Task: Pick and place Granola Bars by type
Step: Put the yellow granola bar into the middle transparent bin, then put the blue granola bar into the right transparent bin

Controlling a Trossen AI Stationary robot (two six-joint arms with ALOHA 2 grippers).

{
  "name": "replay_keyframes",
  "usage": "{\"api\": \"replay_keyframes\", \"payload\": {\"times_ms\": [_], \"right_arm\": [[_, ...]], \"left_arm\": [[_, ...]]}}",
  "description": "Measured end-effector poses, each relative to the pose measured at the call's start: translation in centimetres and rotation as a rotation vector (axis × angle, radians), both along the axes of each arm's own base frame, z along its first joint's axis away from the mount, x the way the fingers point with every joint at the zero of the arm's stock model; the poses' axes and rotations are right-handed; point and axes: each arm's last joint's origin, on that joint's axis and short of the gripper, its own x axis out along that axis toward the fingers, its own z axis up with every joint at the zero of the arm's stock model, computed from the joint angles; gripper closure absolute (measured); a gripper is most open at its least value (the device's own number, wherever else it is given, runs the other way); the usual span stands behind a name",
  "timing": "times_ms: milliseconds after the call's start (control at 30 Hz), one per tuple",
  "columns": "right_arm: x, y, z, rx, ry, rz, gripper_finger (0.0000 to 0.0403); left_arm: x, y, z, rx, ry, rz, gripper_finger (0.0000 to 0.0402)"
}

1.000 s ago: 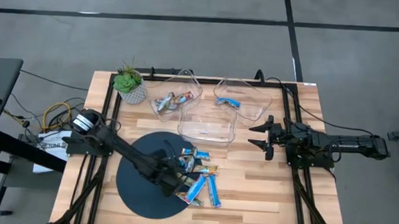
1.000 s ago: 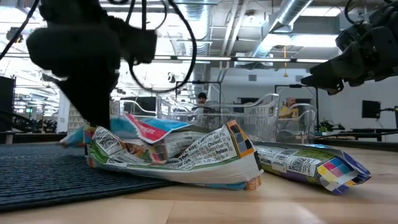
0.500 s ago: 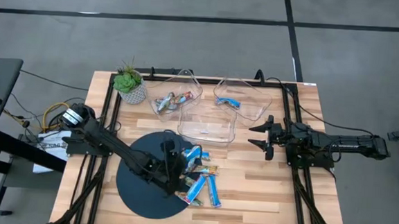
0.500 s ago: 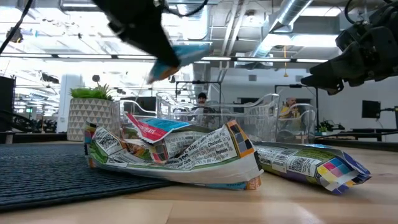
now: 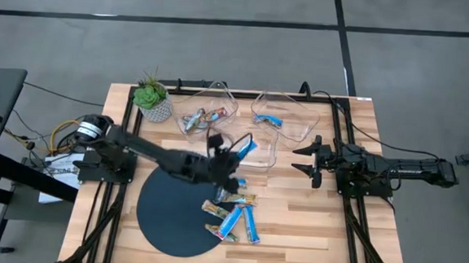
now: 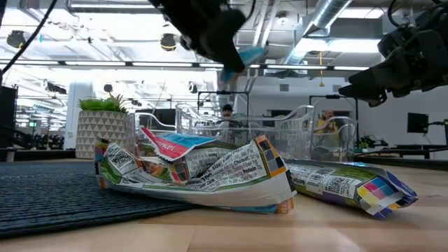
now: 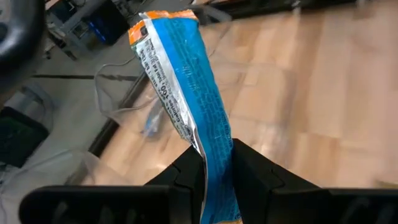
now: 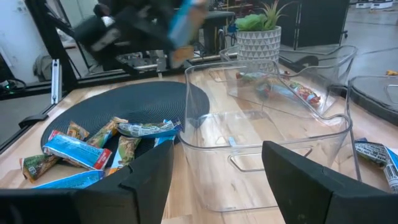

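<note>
My left gripper (image 5: 231, 157) is up in the air at the near left corner of the middle clear bin (image 5: 249, 153), shut on a blue granola bar with an orange end (image 7: 177, 68). In the low view the left gripper (image 6: 224, 52) shows high up with that bar (image 6: 250, 54). Several more bars (image 5: 233, 213) lie in a heap on the wood by the round dark mat (image 5: 172, 217). My right gripper (image 5: 306, 160) hovers open to the right of the middle bin, touching nothing. My left gripper pinches the blue bar between its two fingers (image 7: 189, 174) at one end of the wrapper (image 7: 211, 140). The bar sticks out forward beyond the fingers, its orange end (image 7: 165, 18) farthest out. It is lifted clear of the table and the heap.
The far left bin (image 5: 207, 113) holds silver-red bars. A blue bar lies in the far right bin (image 5: 288, 118). A potted plant (image 5: 151, 98) stands at the far left corner. In the right wrist view the middle bin (image 8: 267, 143) stands close ahead.
My left gripper has risen from the heap of bars with the blue bar in its shut fingers. It has swung toward the table's far edge and to the right, up to the middle bin. The other bars and the right arm have kept still.
</note>
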Motion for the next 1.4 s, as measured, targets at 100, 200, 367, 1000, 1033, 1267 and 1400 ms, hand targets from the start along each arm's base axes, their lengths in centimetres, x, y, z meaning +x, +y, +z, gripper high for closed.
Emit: {"api": "replay_keyframes", "payload": {"times_ms": [100,200,367,1000,1033,1267,1400], "right_arm": [[0.0,0.0,0.0,0.000,0.000,0.000,0.0163],[0.0,0.0,0.0,0.000,0.000,0.000,0.0163],[0.0,0.0,0.0,0.000,0.000,0.000,0.0163],[0.0,0.0,0.0,0.000,0.001,0.000,0.0163],[0.0,0.0,0.0,0.000,0.002,0.000,0.0163],[0.0,0.0,0.0,0.000,0.001,0.000,0.0163],[0.0,0.0,0.0,0.000,0.000,0.000,0.0163]], "left_arm": [[0.4,2.2,-0.2,0.010,0.064,-0.051,0.0338],[0.7,3.7,-0.8,0.018,0.132,-0.109,0.0338],[0.9,5.4,-1.8,0.010,0.239,-0.210,0.0338],[0.9,8.1,-4.8,-0.132,0.347,-0.150,0.0292],[0.8,8.1,-4.8,-0.136,0.345,-0.145,0.0281],[0.9,7.9,-4.7,-0.102,0.337,-0.109,0.0212],[0.9,7.2,-3.7,-0.053,0.293,-0.104,0.0197]]}}
